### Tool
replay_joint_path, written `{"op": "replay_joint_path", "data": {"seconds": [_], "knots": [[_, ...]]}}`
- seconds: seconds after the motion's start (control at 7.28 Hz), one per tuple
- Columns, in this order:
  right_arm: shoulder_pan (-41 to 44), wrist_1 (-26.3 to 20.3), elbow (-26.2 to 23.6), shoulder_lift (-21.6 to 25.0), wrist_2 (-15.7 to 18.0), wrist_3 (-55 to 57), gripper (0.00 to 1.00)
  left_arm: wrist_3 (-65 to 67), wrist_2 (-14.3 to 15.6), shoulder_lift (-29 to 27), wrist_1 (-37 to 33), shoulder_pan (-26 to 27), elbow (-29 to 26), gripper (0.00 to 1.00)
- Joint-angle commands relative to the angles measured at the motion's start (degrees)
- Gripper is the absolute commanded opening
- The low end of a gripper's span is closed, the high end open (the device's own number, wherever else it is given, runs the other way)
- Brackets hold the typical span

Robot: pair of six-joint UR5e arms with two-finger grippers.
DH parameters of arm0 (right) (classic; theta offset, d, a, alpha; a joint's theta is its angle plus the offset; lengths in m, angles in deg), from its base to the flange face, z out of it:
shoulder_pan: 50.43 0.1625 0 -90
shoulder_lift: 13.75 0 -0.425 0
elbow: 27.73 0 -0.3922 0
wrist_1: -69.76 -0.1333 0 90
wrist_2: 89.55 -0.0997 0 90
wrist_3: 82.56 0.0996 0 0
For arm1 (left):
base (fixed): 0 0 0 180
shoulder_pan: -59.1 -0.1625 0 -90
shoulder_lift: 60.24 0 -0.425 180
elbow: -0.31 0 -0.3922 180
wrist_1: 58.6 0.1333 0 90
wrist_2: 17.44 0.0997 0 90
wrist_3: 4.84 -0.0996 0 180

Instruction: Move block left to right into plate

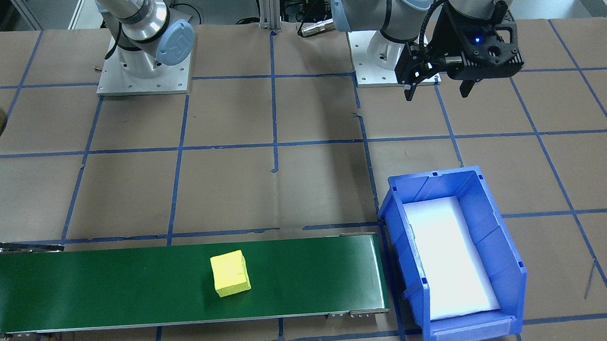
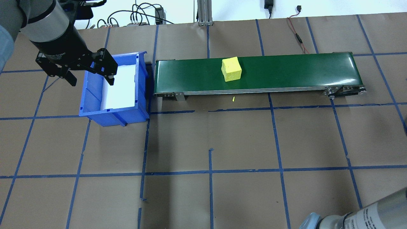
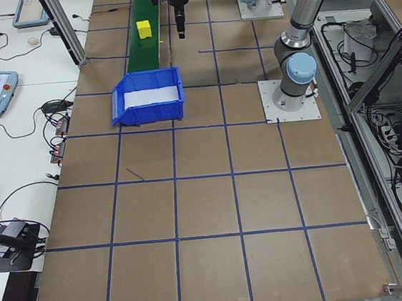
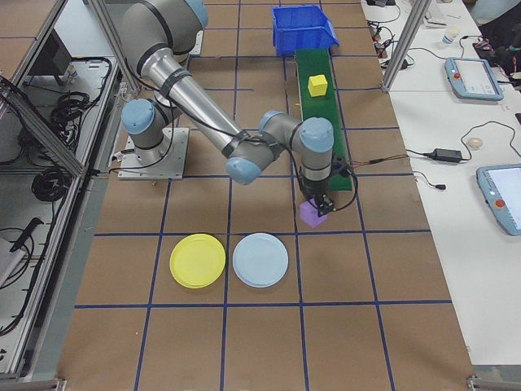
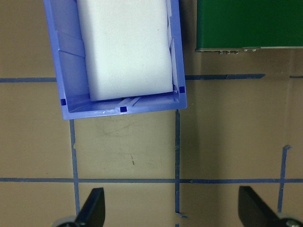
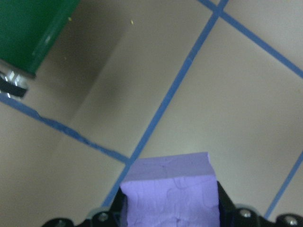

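A purple block [image 6: 168,194] sits between the fingers of my right gripper [image 6: 170,215], which is shut on it. In the exterior right view the purple block [image 4: 313,213] hangs just past the near end of the green conveyor [image 4: 321,114], a little up and right of the light blue plate [image 4: 260,259]. A yellow plate [image 4: 198,261] lies beside that one. A yellow block [image 1: 230,273] rests on the middle of the belt. My left gripper [image 1: 438,95] is open and holds nothing, hovering near the blue bin [image 1: 497,232].
The blue bin [image 2: 111,113] with a white foam liner stands at the conveyor's [image 2: 286,71] left end. Brown paper with blue tape lines covers the table. Both arm bases [image 1: 142,77] stand at the robot's side of the table.
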Motion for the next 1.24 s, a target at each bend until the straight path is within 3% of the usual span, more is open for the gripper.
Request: {"op": "replay_joint_path", "data": {"seconds": [0.0,0.14,0.27,0.55,0.69,0.96,1.1], "knots": [[-11.8,0.3,-5.8,-0.2,-1.5,-6.2,0.26,0.0,0.0,0.0,0.0,0.0,0.0,1.00],[-15.5,0.3,-8.2,-0.4,-2.0,-6.3,0.34,-0.1,0.0,0.1,0.0,0.0,-0.1,1.00],[-16.1,0.8,-8.8,-0.7,-6.1,-6.5,0.99,-0.1,0.0,0.1,0.0,0.0,0.1,1.00],[-16.1,0.8,-8.7,-0.1,-6.5,-4.9,1.00,-0.1,0.0,0.3,0.0,0.0,-0.1,1.00],[-15.3,-0.4,-7.9,1.0,-6.9,2.1,1.00,-0.3,0.0,0.3,0.1,-0.2,-0.2,1.00],[-2.8,-2.0,-7.1,4.8,-7.5,15.0,1.00,-0.2,-0.2,0.3,0.1,-0.2,0.0,1.00],[4.9,-3.4,-5.8,7.0,-9.4,24.8,1.00,-0.1,-0.2,0.3,0.1,-0.2,0.0,1.00]]}}
